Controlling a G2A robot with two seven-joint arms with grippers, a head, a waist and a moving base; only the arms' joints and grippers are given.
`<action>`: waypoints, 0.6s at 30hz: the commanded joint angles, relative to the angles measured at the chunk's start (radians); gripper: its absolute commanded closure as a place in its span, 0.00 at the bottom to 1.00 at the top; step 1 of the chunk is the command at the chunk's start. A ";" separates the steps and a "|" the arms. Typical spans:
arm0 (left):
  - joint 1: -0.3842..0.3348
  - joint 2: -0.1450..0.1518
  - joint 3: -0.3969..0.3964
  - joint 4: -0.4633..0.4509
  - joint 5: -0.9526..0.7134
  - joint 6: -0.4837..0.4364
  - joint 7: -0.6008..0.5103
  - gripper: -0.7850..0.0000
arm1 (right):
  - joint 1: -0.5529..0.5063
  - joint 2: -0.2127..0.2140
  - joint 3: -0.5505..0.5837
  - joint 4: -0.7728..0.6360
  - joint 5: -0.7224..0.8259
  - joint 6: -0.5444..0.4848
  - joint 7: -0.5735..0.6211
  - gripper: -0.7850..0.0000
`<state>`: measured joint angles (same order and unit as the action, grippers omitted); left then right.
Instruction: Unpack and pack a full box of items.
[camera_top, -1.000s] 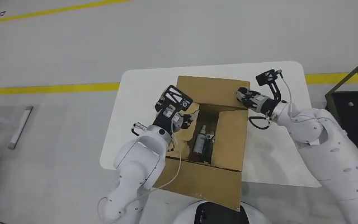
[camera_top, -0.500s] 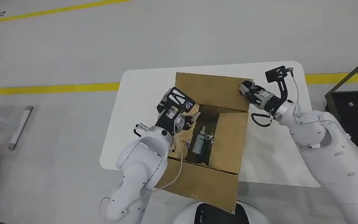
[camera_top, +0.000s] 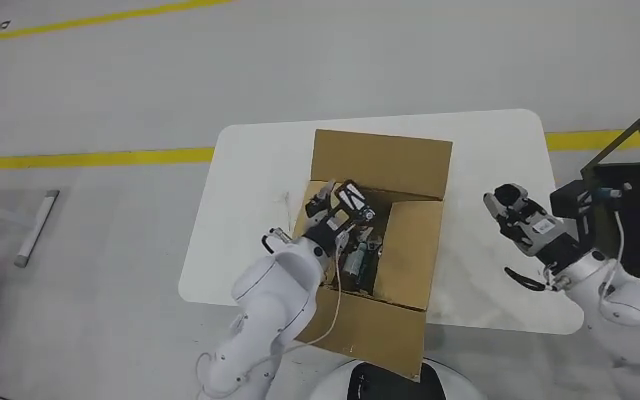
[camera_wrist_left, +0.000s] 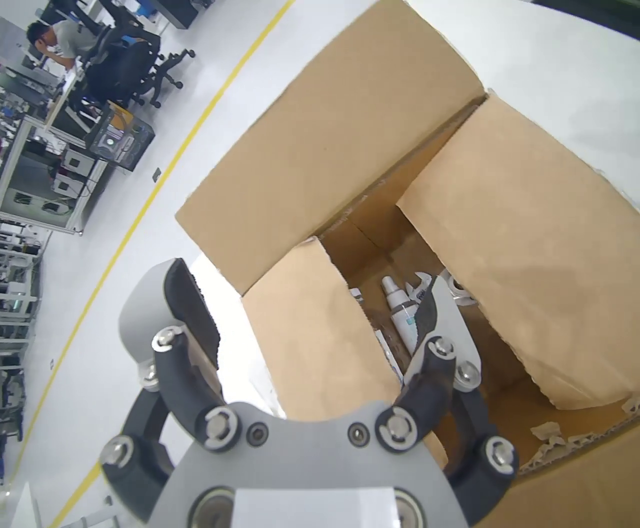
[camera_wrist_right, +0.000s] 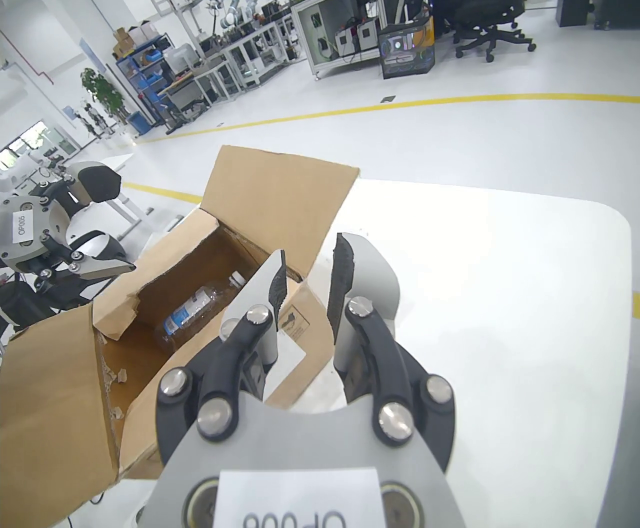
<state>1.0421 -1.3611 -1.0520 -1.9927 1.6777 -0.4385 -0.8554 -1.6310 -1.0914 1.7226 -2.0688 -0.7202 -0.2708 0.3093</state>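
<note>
**One cardboard box (camera_top: 380, 162)** is set on one white table (camera_top: 250, 170), near its middle. Four flaps are counted. The far and near ones are turned outward. The one on the robot's right is folded in over part of the opening, and the left one is folded in too. The card is plain brown, with torn, ragged edges along the flaps. Inside, at least two items are made out: a clear bottle (camera_wrist_right: 192, 310) with a blue label, lying on its side, and a small white-capped item (camera_wrist_left: 456, 291) beside it. The full number cannot be told.

**Two grippers** are shown. The left gripper (camera_wrist_left: 302, 285) is spread wide and empty, with one finger on either side of the left flap. The right gripper (camera_wrist_right: 311, 255) is held over bare table beside the box. Its fingers are parted by a narrow gap, and nothing is gripped.
</note>
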 joint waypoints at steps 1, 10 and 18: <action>0.007 0.000 0.019 0.008 0.018 -0.002 0.001 0.00 | -0.057 -0.002 0.015 -0.022 -0.009 0.005 -0.035 0.70; 0.023 0.002 0.087 0.074 0.214 -0.017 -0.014 0.00 | -0.171 -0.011 0.015 -0.087 -0.061 0.025 -0.110 0.65; 0.035 0.009 0.104 0.107 0.386 -0.050 -0.008 0.27 | -0.169 -0.013 -0.005 -0.106 -0.082 0.015 -0.102 0.64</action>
<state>1.0734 -1.3524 -0.9463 -1.8895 2.0507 -0.4904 -0.8663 -1.8001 -1.1045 1.7217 -2.1735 -0.7989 -0.2539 0.2063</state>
